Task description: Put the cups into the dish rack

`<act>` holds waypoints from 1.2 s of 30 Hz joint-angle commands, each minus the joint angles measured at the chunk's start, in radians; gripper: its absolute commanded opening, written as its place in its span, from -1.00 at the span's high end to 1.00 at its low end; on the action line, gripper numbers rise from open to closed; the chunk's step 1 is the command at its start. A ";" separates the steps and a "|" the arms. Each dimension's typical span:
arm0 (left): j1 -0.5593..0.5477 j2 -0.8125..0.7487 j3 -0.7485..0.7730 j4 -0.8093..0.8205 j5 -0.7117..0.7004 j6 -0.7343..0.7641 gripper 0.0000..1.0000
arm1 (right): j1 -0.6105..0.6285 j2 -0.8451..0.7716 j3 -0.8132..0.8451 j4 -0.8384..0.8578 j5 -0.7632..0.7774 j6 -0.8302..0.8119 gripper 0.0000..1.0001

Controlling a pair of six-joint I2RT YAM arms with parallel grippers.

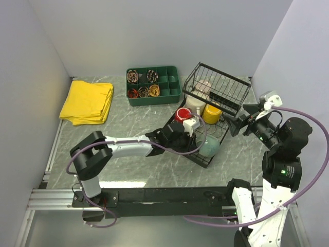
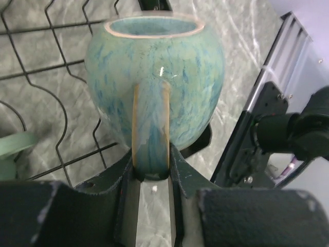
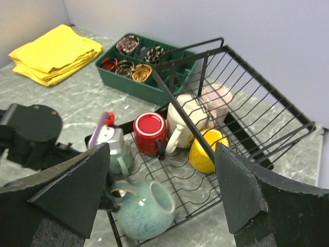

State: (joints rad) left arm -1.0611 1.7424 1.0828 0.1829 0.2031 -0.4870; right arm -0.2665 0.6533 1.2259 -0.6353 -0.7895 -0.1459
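I am gripping the larger teal mug (image 2: 154, 82) by its handle with left fingers (image 2: 179, 172) clamped, at the dish rack's (image 1: 216, 85) near corner, right fingers (image 3: 77, 190) hanging wide apart, empty, right of the rack.

Six cups (image 1: 182, 114) are showing: red (image 3: 149, 133), yellow (image 3: 206, 150), cream (image 3: 185, 121), pink (image 3: 216, 99), small teal (image 3: 121, 156), larger teal cup (image 3: 144, 208); one dish rack (image 3: 177, 105), one green tray (image 3: 139, 90), one yellow cloth (image 3: 54, 51)
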 commanded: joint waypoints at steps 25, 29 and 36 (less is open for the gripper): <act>-0.089 0.149 0.031 0.076 -0.174 0.254 0.89 | -0.011 -0.037 -0.287 -0.162 0.047 -0.221 -0.76; -0.092 0.140 0.031 0.066 -0.200 0.251 0.43 | -0.013 -0.030 -0.286 -0.162 0.045 -0.216 -0.76; -0.092 0.083 0.046 0.033 -0.243 0.248 -0.19 | -0.016 -0.034 -0.290 -0.159 0.047 -0.208 -0.77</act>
State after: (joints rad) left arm -1.1408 1.8793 1.0985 0.2588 -0.0177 -0.2485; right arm -0.2733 0.6277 0.9291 -0.8089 -0.7486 -0.3534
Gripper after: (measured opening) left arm 0.552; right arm 0.882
